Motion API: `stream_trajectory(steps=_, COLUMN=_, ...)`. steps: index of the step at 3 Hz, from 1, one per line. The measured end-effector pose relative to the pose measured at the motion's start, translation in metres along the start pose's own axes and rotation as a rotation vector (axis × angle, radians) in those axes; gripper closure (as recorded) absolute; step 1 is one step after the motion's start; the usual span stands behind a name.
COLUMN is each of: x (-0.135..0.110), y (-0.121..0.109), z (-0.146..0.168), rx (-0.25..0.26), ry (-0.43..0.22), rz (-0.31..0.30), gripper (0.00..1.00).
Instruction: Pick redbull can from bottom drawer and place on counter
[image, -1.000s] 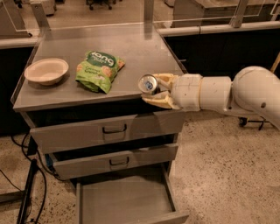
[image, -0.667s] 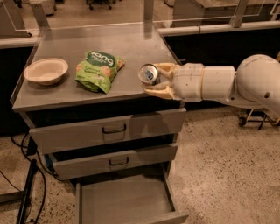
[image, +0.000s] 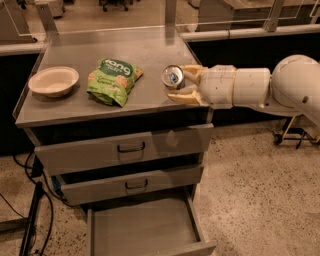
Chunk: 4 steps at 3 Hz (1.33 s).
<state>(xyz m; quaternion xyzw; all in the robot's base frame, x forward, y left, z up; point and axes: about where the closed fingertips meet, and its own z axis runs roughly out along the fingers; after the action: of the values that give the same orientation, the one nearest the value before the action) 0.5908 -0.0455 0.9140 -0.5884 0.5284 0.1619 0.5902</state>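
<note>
An office-like lab: speckled floor (image: 250, 190), loose cables (image: 20, 205) at left, a steel drawer cabinet (image: 125, 150). The tool (image: 177, 81) grips the redbull can (image: 173, 76) over the table's (image: 150, 55) right side.

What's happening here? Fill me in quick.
The robot's gripper is clamped on the redbull can, holding it tipped on its side, top toward the camera, over the right end of the counter, to the right of the green snack bag. The can is not released yet. Below, the bottom drawer stands pulled open. A bowl sits at the counter's left end.
</note>
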Motion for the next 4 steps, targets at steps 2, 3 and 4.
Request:
stream_trajectory(steps=2, x=0.022, y=-0.061, z=0.006, rx=-0.019, ry=-0.052, rz=0.093, gripper=1.0)
stream_trajectory(steps=3, x=0.021, y=-0.068, z=0.006, rx=-0.014, ry=-0.059, rz=0.093, gripper=1.0)
stream_trajectory(steps=4, x=0.021, y=-0.067, z=0.007, rx=-0.016, ry=-0.059, rz=0.093, gripper=1.0)
